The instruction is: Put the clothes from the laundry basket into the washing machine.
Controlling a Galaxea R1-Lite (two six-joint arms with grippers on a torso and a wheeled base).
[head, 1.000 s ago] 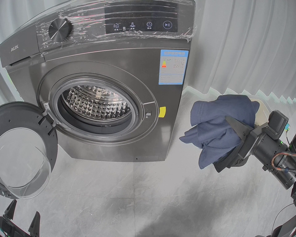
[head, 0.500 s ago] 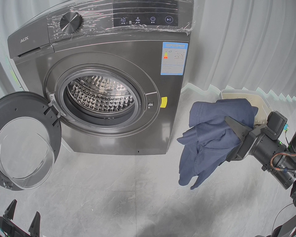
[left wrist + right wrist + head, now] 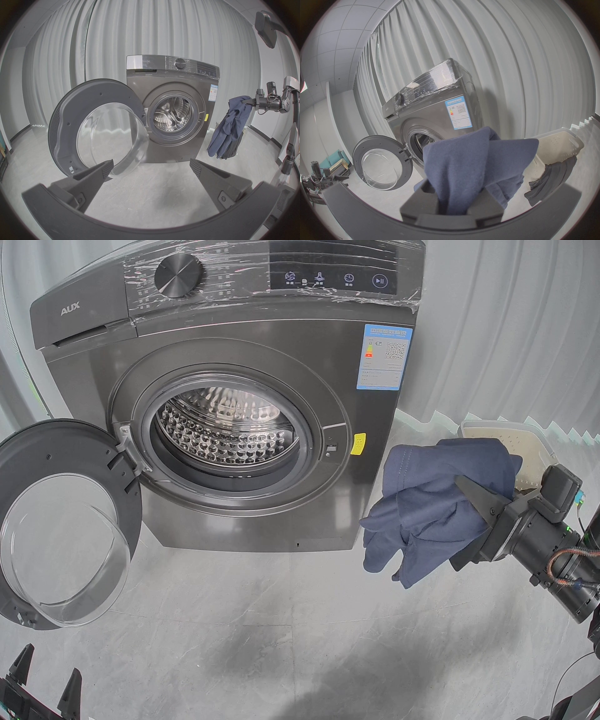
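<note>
The carrying step seemed in hand: the right claw (image 3: 460,521) was closed on the blue garment (image 3: 431,490), which hung below it. Next it likely had to reach the open washing machine (image 3: 206,352), well apart to its left.

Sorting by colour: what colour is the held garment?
The garment is navy blue; clearest in the head view.

left claw (image 3: 50,663): low, fingers spread | right claw (image 3: 459,521): raised, clamped tight
</note>
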